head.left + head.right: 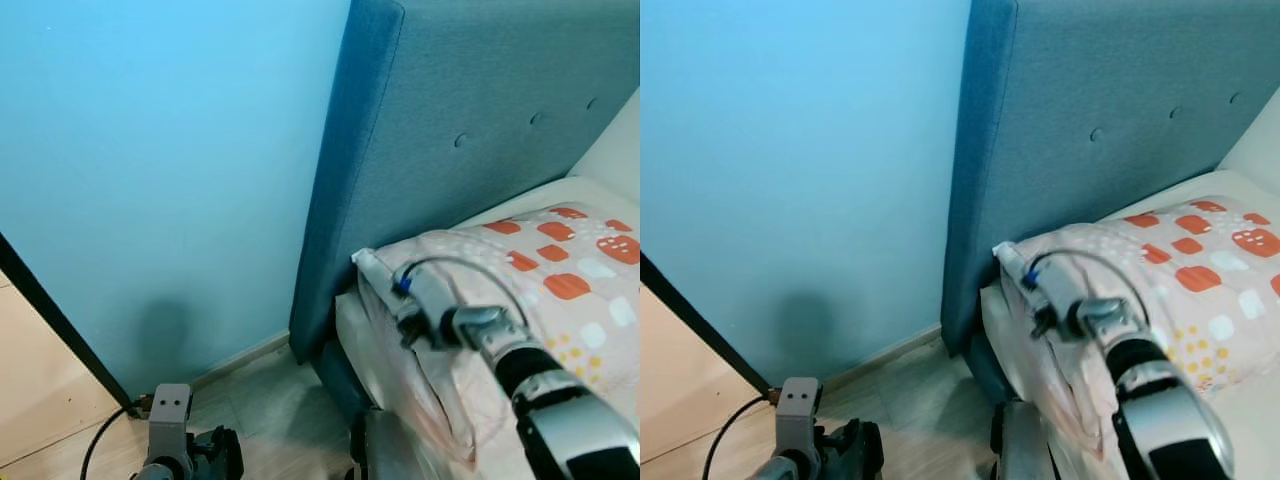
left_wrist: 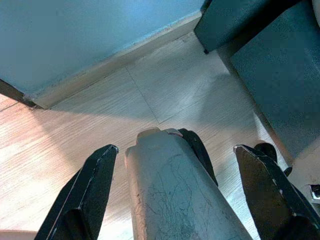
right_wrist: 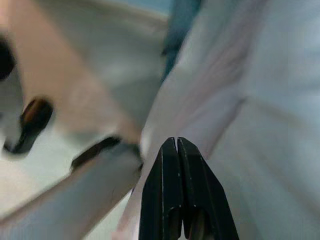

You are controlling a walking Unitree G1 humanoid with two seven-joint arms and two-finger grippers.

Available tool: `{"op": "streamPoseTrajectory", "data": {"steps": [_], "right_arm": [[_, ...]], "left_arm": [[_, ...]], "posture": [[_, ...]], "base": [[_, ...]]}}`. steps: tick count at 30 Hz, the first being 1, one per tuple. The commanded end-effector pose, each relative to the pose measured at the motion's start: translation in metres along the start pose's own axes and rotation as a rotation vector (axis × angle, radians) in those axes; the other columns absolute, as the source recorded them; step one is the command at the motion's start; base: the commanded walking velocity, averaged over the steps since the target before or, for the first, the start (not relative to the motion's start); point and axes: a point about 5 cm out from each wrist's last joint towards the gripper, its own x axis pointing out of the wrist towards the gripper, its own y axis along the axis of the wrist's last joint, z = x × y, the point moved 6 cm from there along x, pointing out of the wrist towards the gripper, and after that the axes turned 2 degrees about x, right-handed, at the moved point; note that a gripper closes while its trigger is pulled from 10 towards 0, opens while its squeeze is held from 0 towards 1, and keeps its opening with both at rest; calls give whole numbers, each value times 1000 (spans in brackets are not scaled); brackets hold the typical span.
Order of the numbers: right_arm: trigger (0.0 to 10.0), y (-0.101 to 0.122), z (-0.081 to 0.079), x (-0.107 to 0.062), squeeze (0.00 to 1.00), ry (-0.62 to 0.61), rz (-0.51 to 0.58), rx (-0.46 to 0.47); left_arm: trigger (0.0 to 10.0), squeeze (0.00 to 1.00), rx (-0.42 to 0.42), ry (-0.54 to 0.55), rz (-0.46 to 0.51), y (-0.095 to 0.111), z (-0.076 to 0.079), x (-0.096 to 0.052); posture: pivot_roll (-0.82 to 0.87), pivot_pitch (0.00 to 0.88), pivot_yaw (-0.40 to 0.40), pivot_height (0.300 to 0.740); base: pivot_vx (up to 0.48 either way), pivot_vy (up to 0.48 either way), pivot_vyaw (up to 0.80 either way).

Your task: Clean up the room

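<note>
A pale pink pillow [image 1: 560,262] printed with orange and white squares lies at the head corner of the bed, against the blue-grey headboard [image 1: 450,120]. My right arm [image 1: 470,330] reaches over the pillow's near corner. In the right wrist view, my right gripper [image 3: 177,142] is shut, its black fingers [image 3: 162,190] pressed together close to the pale fabric; the picture is blurred and I see nothing held between them. My left gripper [image 2: 175,155] hangs low over the wooden floor and is open, its fingers [image 2: 92,185] spread wide around a grey part of my own body.
A light blue wall [image 1: 160,150] stands left of the headboard, with a skirting board along the pale wooden floor [image 1: 260,400]. A dark strip [image 1: 50,310] runs down the wall at far left. A black cable [image 1: 100,440] hangs from my left arm. The white mattress [image 1: 600,185] stretches right.
</note>
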Motion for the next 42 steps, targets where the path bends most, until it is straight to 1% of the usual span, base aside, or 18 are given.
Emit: {"op": "streamPoseTrajectory", "data": {"steps": [1, 7, 9, 13, 14, 15, 16, 17, 20, 21, 23, 24, 25, 28, 29, 30, 37, 42], "right_arm": [[10000, -10, -8, -2, 0, 76, -31, -31], [10000, -6, -18, -9, 0, 190, 4, -33], [10000, 18, -31, -28, 0, 366, 149, 15], [10000, 32, -36, -41, 0, 440, 232, 37], [10000, 51, -36, -55, 0, 484, 343, 64], [10000, 70, -26, -66, 0, 448, 467, 108], [10000, 70, -26, -66, 0, 448, 467, 108], [10000, 85, -11, -74, 0, 378, 581, 169], [10000, 93, 3, -80, 0, 316, 665, 236], [10000, 95, 17, -83, 0, 258, 746, 335], [10000, 95, 17, -83, 0, 258, 746, 335], [10000, 92, 25, -84, 0, 210, 811, 423], [10000, 92, 25, -84, 0, 210, 811, 423], [10000, 62, 28, -64, 0, 78, 905, 687], [10000, 62, 28, -64, 0, 78, 905, 687], [10000, 52, 26, -57, 0, 46, 917, 765], [10000, 32, 18, -43, 0, -8, 932, 903], [10000, 10, 7, -29, 0, -37, 902, 983]], "left_arm": [[10000, 0, -6, -26, -99, -30, 9, -8], [10000, 0, -7, -23, -110, -31, 8, -7], [10000, 0, -10, -26, -117, -29, 9, -5], [10000, 0, -10, -29, -118, -28, 10, -4], [10000, 0, -2, -27, -113, -24, 9, -3], [10000, 0, 3, -15, -108, -20, 5, -1], [10000, 0, 3, -15, -108, -20, 5, -1], [10000, 0, 6, 10, -103, -15, -2, 1], [10000, 0, 4, 33, -99, -10, -8, 2], [10000, 0, -3, 59, -96, -5, -15, 4], [10000, 0, -3, 59, -96, -5, -15, 4], [10000, 0, -11, 81, -94, -1, -21, 5], [10000, 0, -11, 81, -94, -1, -21, 5], [10000, 0, -19, 93, -101, 7, -20, 11], [10000, 0, -19, 93, -101, 7, -20, 11], [10000, 0, -18, 88, -109, 8, -18, 12], [10000, 0, -14, 73, -149, 1, -10, 13], [10000, 0, -13, 50, -221, -18, 0, 9]], "posture": [[52, 165, -124, 575], [49, 151, -122, 575], [42, 126, -118, 575], [39, 119, -117, 575], [28, 102, -113, 575], [27, 90, -110, 575], [27, 90, -110, 575], [28, 76, -106, 575], [29, 67, -107, 575], [28, 51, -101, 575], [28, 51, -101, 575], [28, 45, -97, 575], [28, 45, -97, 575], [26, 1, -66, 590], [26, 1, -66, 590], [19, 0, -53, 595], [4, 0, -34, 610], [-7, 0, -22, 625]], "base": [[0, 0, 0], [0, 0, 0], [0, 0, 0], [0, 0, 0], [0, 0, 0], [0, 0, 0], [0, 0, 0], [0, 0, 0], [0, 0, 0], [0, 0, 0], [0, 0, 0], [0, 0, 0], [0, 0, 0], [0, 0, 0], [0, 0, 0], [0, 0, 0], [0, 0, 0], [0, 0, 0]]}}
